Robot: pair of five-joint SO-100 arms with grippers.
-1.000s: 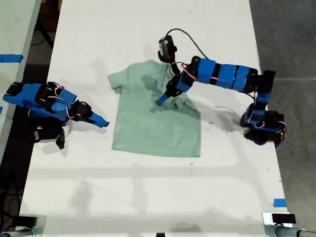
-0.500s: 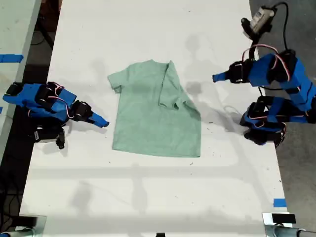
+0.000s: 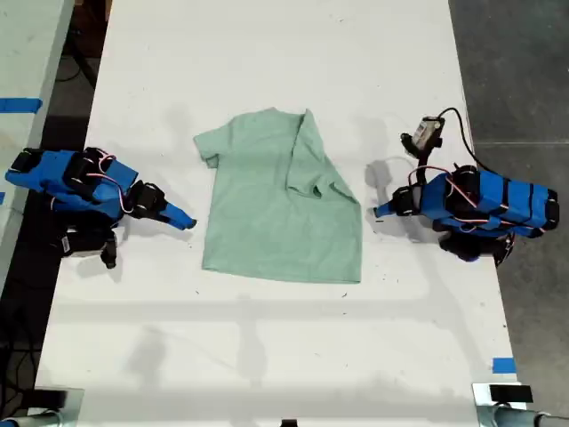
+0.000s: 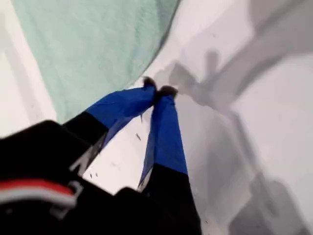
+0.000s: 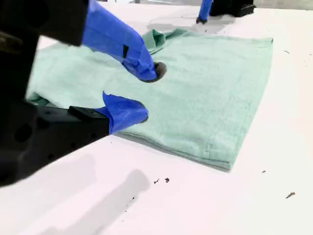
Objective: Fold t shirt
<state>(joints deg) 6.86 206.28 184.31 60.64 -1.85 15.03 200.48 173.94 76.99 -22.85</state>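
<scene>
The pale mint-green t shirt [image 3: 267, 222] lies flat in the middle of the white table [image 3: 267, 356], neck toward the far end. Its sleeve on the exterior view's right is folded inward over the chest. My first gripper [image 3: 380, 212] rests low on the table just off the shirt's edge at the exterior view's right. It is shut and empty, its blue tips touching [image 4: 159, 91], with the t shirt [image 4: 98, 44] beyond them. My second gripper [image 3: 187, 222] lies at the exterior view's left beside the shirt. It is open [image 5: 146, 93], nothing between its fingers, facing the t shirt [image 5: 210, 83].
Dark floor borders the table on both sides of the exterior view. A strip of blue tape [image 3: 503, 365] sits near the table's corner at the exterior view's lower right. Another pale surface with blue tape [image 3: 20, 104] stands at the exterior view's left.
My first gripper let go of the folded sleeve, lifted away toward the exterior view's right, then dropped to the table beside the shirt. The second arm and the shirt stayed still.
</scene>
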